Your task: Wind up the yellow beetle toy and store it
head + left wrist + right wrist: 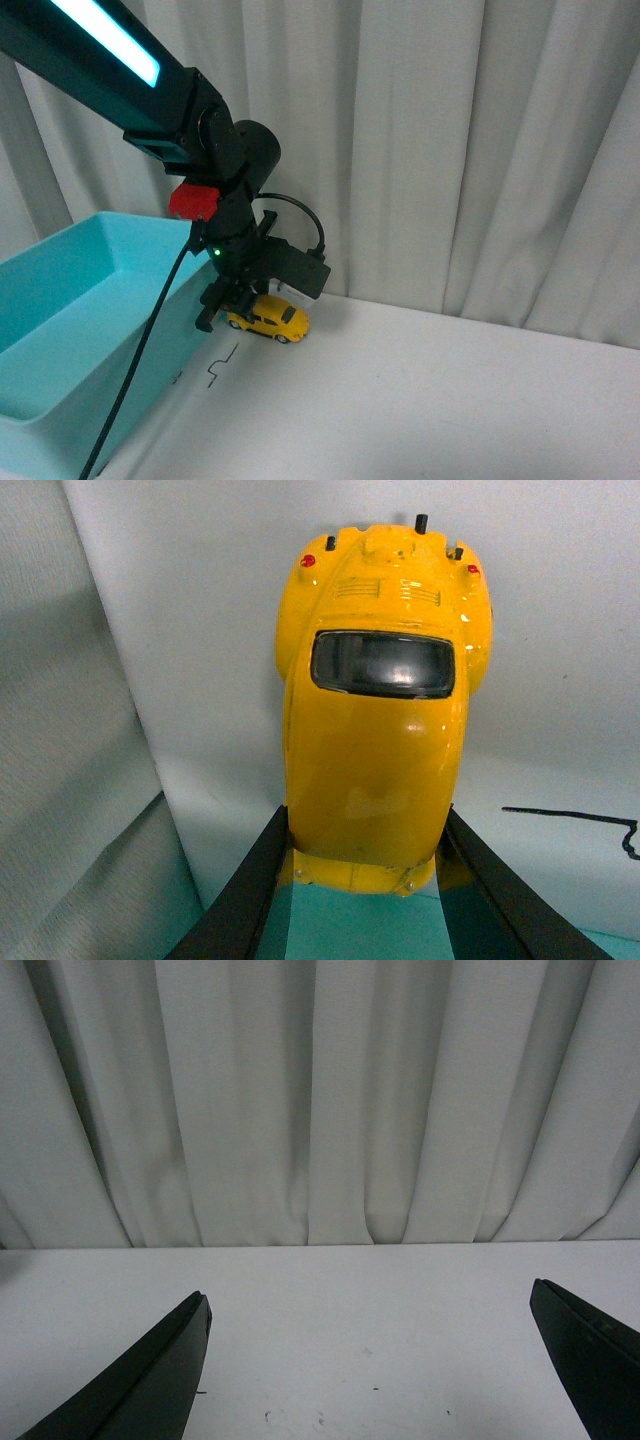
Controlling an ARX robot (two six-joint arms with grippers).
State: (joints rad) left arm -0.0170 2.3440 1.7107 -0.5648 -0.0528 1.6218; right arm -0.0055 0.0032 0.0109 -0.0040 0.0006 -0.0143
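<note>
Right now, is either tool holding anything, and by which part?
The left tool grips the small glossy yellow beetle toy car by the sides of its front end. The right tool is open, holding nothing.

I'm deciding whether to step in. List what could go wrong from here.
1. The left gripper pinches only one end of the glossy, rounded yellow beetle toy; it could slip or pivot out.
2. The toy sits right beside the turquoise bin; lifting it in could knock the rim.
3. The arm's black cable hangs along the bin's wall and might snag.
</note>
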